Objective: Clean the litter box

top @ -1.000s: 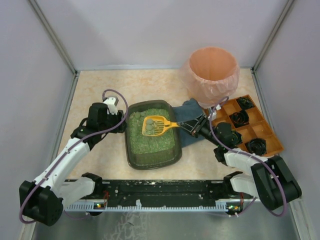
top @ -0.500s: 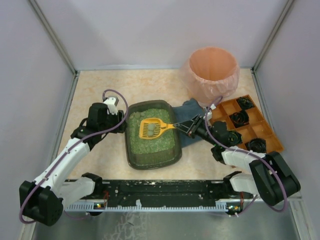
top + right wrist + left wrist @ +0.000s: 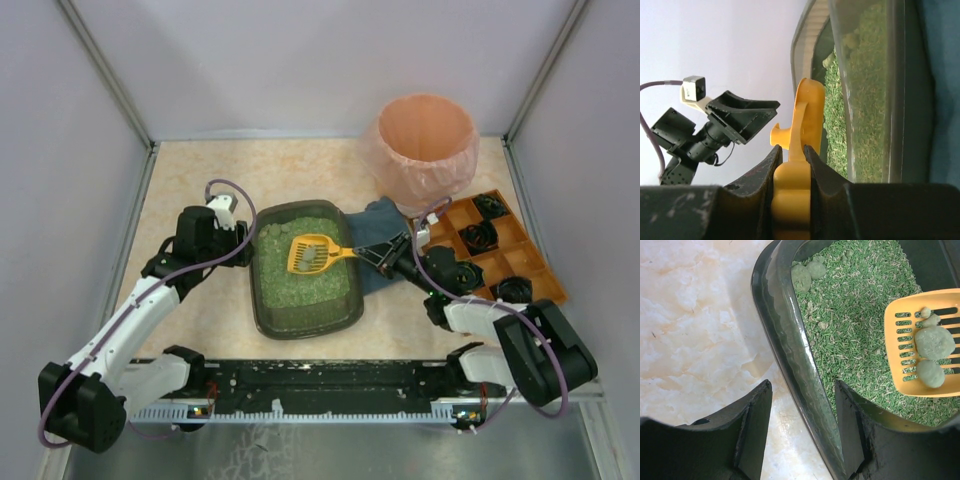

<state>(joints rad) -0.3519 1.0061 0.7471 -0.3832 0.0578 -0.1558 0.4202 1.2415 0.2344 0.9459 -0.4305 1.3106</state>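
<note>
yellow scoop, pinched by its handle in the right claw, hangs over the litter box in the middle of the worktop with green clumps loose on it, so a tilt or jerk could roll them off. the left claw is open across the box's rim, touching or not i cannot tell, and the right wrist view hides the clumps.

Dark grey-brown litter box, green granular litter with pale flecks, yellow-orange slotted scoop, grey-green clumps, blue cloth, orange tray, pink-lined bin, cream marbled surface, black left tool, black right tool.
</note>
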